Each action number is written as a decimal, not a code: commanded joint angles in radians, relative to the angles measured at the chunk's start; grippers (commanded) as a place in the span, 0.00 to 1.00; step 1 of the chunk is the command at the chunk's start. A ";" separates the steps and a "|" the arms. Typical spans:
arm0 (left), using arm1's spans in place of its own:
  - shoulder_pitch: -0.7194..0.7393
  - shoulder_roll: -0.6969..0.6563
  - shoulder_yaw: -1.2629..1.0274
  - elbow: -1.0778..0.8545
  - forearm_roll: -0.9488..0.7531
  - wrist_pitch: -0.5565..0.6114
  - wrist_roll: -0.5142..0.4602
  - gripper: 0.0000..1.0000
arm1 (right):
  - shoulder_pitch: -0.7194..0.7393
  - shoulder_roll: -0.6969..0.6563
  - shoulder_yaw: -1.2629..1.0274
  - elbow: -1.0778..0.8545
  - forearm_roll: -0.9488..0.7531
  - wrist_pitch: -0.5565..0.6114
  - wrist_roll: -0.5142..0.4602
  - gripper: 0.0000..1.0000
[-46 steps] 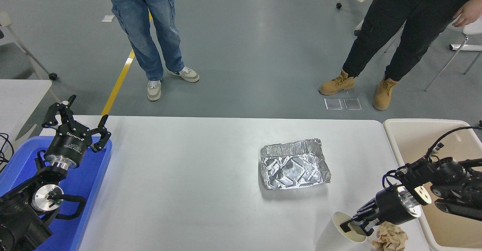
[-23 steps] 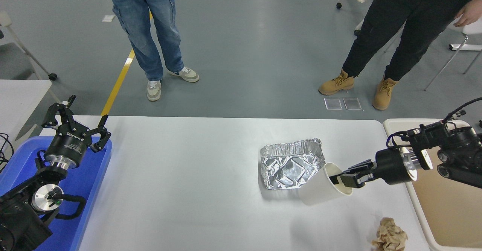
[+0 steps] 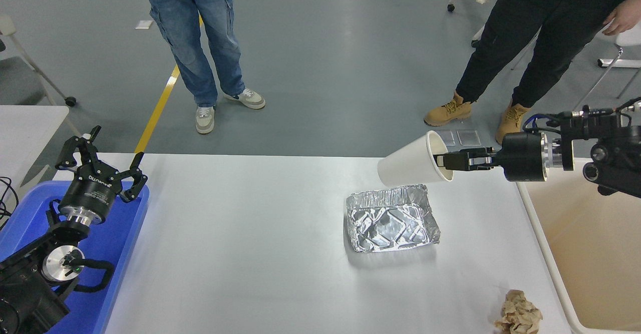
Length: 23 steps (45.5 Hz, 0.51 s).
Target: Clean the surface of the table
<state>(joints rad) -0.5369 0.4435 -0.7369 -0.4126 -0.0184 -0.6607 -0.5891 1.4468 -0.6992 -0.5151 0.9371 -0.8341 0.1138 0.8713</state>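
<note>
- Now the right gripper (image 3: 444, 161) has its jaws pinching the paper cup (image 3: 411, 167) by its rim, sideways above the worktop (image 3: 240, 234).
- Left gripper (image 3: 100, 161), jaws spread, holds nothing.
- That thin rim hold could slip mid-swing.

High head camera looks down across the table surface (image 3: 250, 254).

We saw a smooth grey floor (image 3: 325, 63) with soft glare from overhead light, crossed by a yellow line (image 3: 159, 108). Two people stood beyond the table, one in blue jeans (image 3: 200, 38), one in tan boots (image 3: 448, 112). A second white table (image 3: 25, 123) sat at left (only its corner showed), and a white chair (image 3: 621, 48) at far right.
</note>
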 commanded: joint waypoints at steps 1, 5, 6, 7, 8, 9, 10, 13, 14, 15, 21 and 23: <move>0.000 0.000 0.001 0.000 0.000 0.001 0.000 1.00 | -0.002 0.001 -0.003 -0.208 0.245 0.049 0.001 0.00; 0.000 0.000 -0.001 0.000 0.000 0.000 0.000 1.00 | -0.042 0.004 -0.006 -0.331 0.338 0.087 0.001 0.00; 0.000 0.001 -0.001 0.000 0.000 0.000 0.000 1.00 | -0.052 0.006 -0.006 -0.357 0.354 0.096 0.001 0.00; 0.000 0.001 -0.001 0.000 0.000 0.000 0.000 1.00 | -0.063 0.007 -0.005 -0.383 0.368 0.107 0.001 0.00; 0.000 0.000 -0.001 0.000 0.000 0.000 0.000 1.00 | -0.074 0.007 -0.005 -0.409 0.383 0.116 0.000 0.00; 0.000 0.001 -0.001 0.000 0.000 0.000 0.000 1.00 | -0.086 0.009 -0.005 -0.435 0.397 0.122 -0.002 0.00; 0.000 0.000 -0.001 0.000 0.000 0.000 0.000 1.00 | -0.110 0.010 -0.005 -0.487 0.424 0.135 -0.003 0.00; 0.000 0.000 -0.001 0.000 0.000 0.000 0.000 1.00 | -0.147 0.010 -0.003 -0.540 0.458 0.142 -0.006 0.00; 0.000 0.001 -0.001 0.000 0.000 0.000 0.000 1.00 | -0.158 0.010 -0.003 -0.553 0.469 0.142 -0.011 0.00; 0.000 0.001 -0.001 0.000 0.000 0.000 0.000 1.00 | -0.172 0.010 -0.002 -0.569 0.484 0.142 -0.018 0.00; 0.000 0.001 -0.001 0.000 0.000 0.000 0.000 1.00 | -0.238 0.010 -0.002 -0.656 0.578 0.142 -0.080 0.00; 0.000 0.000 0.001 0.000 0.000 0.001 0.000 1.00 | -0.259 0.010 -0.002 -0.685 0.613 0.142 -0.094 0.00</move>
<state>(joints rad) -0.5369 0.4438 -0.7375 -0.4126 -0.0184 -0.6607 -0.5890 1.3020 -0.6907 -0.5178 0.4485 -0.4028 0.2325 0.8422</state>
